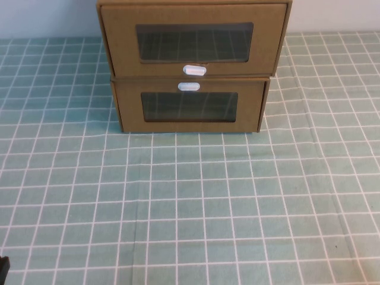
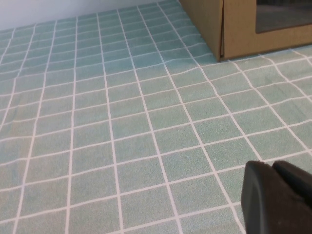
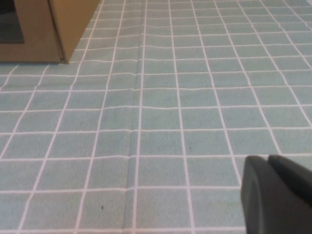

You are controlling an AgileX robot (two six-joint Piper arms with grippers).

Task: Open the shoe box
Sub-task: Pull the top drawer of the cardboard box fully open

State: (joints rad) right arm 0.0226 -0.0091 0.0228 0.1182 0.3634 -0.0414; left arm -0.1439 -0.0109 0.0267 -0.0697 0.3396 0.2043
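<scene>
Two brown cardboard shoe boxes are stacked at the far middle of the table. The upper box and the lower box each have a dark window and a white handle, upper handle and lower handle. Both fronts look closed. My left gripper is shut, low over the cloth near the table's front left, empty; the lower box's corner shows far ahead. My right gripper is shut and empty near the front right, the box corner far off.
A green tablecloth with a white grid covers the whole table. A pale wall stands behind the boxes. A dark bit of the left arm shows at the near left edge.
</scene>
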